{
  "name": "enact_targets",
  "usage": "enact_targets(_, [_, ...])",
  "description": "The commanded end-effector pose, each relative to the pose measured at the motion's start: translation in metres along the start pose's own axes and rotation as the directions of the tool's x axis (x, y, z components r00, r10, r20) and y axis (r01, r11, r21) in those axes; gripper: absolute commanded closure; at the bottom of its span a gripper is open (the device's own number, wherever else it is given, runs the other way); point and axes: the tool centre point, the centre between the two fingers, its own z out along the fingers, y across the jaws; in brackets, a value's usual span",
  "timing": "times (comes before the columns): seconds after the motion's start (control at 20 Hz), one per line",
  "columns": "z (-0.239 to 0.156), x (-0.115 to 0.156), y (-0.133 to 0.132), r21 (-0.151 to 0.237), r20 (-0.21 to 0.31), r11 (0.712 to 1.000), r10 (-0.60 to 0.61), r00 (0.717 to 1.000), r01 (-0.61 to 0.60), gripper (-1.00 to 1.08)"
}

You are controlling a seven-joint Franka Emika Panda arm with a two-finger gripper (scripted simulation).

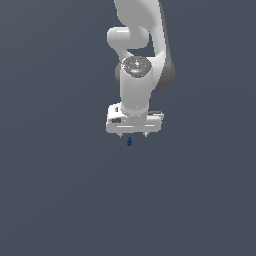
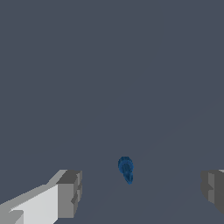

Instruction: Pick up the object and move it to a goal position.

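White Panda arm comes down from the top of the exterior view, wrist pointing straight down. Gripper (image 1: 132,135) sits about mid-frame, w/ two short fingertips poking out under the white hand body.

Gripper (image 2: 142,188) is spread wide in the wrist view: one grey finger pad (image 2: 70,192) on one side, the other pad (image 2: 213,190) at the opposite edge, big gap between them. Nothing held, pads touch nothing.

The object (image 1: 130,142), small dark blue slim piece, shows just below the fingertips in the exterior view, roughly centred between them. In the wrist view the object (image 2: 126,169) lies in the gap between the pads, clear of both, a bit nearer the middle than either pad. Wider rounded end and narrower end both visible; ribbing too blurry to make out.

Plain dark grey-blue surface (image 1: 60,200) all round. Can't tell if the object rests on it, since no shadow or contact line shows.
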Motion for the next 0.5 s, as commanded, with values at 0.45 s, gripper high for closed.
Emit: enact_targets(0.45, [0.004,-0.008,0.037,-0.006,0.017,0.997,0.076,0.997,-0.076,-0.92])
